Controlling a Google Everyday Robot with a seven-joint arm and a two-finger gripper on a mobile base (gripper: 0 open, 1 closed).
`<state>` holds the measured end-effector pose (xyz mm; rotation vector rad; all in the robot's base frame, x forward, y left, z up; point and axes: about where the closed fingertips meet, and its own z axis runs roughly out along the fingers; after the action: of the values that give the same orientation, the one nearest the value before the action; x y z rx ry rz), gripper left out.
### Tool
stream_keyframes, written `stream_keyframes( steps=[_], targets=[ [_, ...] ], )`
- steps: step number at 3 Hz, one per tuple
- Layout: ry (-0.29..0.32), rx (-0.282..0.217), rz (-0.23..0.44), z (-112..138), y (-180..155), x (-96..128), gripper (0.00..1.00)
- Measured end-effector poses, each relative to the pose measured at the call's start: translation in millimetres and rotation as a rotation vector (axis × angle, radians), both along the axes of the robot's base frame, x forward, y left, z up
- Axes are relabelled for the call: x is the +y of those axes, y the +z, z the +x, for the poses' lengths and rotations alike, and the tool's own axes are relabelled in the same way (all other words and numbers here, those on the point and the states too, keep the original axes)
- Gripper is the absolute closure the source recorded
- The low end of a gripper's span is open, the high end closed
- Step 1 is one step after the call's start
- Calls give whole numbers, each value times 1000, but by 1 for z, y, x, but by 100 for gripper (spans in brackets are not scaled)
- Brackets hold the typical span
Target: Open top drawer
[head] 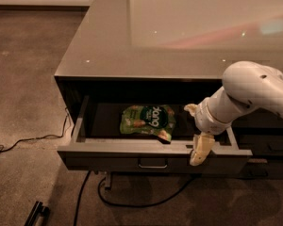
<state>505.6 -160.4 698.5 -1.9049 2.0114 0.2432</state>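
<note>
Top drawer stands open — gripper at its front edge

The top drawer juts out at lower centre, under the surface, a snack bag lying in its middle. The claw is at its front edge, right of the handle.

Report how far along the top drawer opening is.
Done: the wide dark grey-brown top drawer stands pulled well out, showing a green snack bag inside. In hand: the gripper sits at the drawer's front edge, right of the small handle. Left: probably only backing the arm away.
</note>
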Motion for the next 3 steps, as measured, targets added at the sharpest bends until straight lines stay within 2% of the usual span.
stream_keyframes(
  steps=[1, 2, 3],
  targets=[
    [-25, -27, -2, -4, 9, -6, 0],
    [-38, -55, -8, 1, 17, -11, 18],
    [-46, -61, -11, 4, 17, -14, 42]
  ],
)
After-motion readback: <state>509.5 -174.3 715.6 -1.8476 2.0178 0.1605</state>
